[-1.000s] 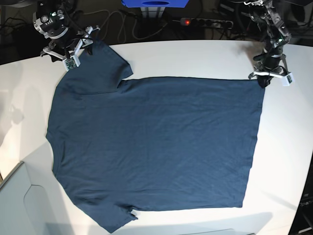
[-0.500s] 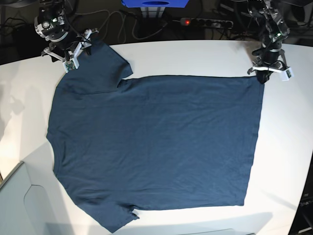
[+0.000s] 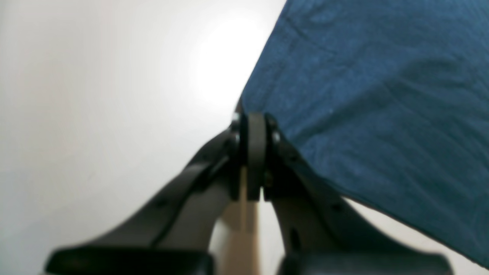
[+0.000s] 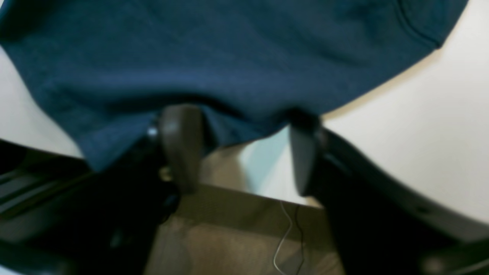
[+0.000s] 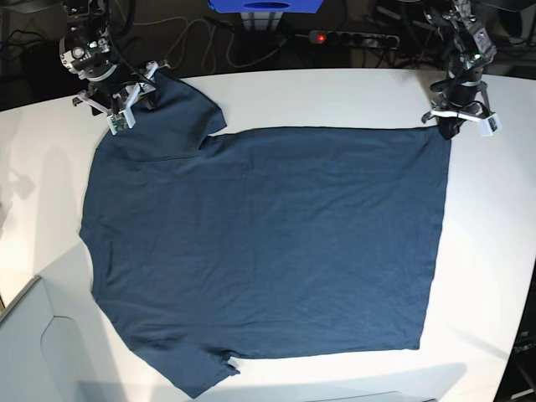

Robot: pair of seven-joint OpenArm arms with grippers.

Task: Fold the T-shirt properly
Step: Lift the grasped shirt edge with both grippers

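Observation:
The dark navy T-shirt (image 5: 268, 243) lies spread flat on the white table (image 5: 335, 92), sleeves to the left and hem to the right. My left gripper (image 5: 450, 126) is at the shirt's far right hem corner. In the left wrist view the left gripper (image 3: 252, 126) has its pads pressed together at the corner of the cloth (image 3: 382, 95). My right gripper (image 5: 134, 94) is at the far left sleeve. In the right wrist view the right gripper (image 4: 240, 122) has its jaws wide apart, with the sleeve's edge (image 4: 229, 49) draped across the fingertips (image 4: 179, 130).
The right gripper is at the table's far edge, with floor and cables showing below it (image 4: 244, 236). A power strip with a red light (image 5: 347, 38), a blue box (image 5: 264, 7) and cables lie behind the table. A grey panel (image 5: 25, 343) sits at the lower left.
My left gripper has barely moved toward the far edge, and the hem corner and the shirt's far side look much the same. My right gripper shifted slightly at the sleeve.

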